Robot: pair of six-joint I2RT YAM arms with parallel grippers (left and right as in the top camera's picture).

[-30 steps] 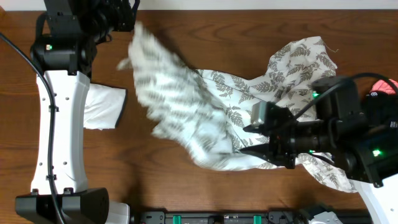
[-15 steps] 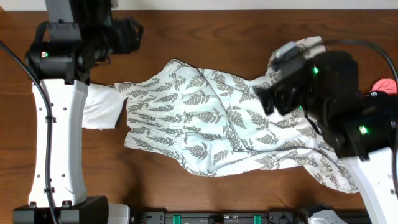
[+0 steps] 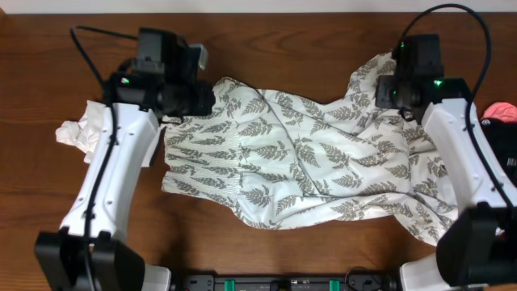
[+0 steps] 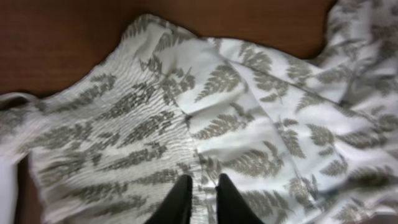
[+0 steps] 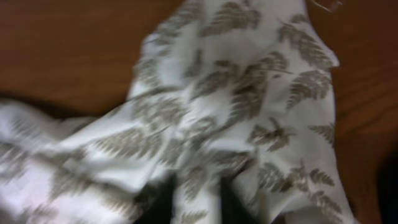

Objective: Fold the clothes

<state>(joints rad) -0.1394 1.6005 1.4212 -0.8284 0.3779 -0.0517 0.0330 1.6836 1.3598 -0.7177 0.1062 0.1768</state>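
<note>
fern garment (image 3: 307,162): we judge it light, limp | left gripper (image 4: 203,182) hovers empty above its left part | right gripper (image 5: 198,186) hovers empty above the right folds | best held at corners

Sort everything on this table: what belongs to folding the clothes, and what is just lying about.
Belongs to the job:
- fern-print garment, spread across the middle
- plain white garment, crumpled at the left end

Just lying about:
- red object at the right edge, too little shown to identify
- wooden table, only the work surface
</note>
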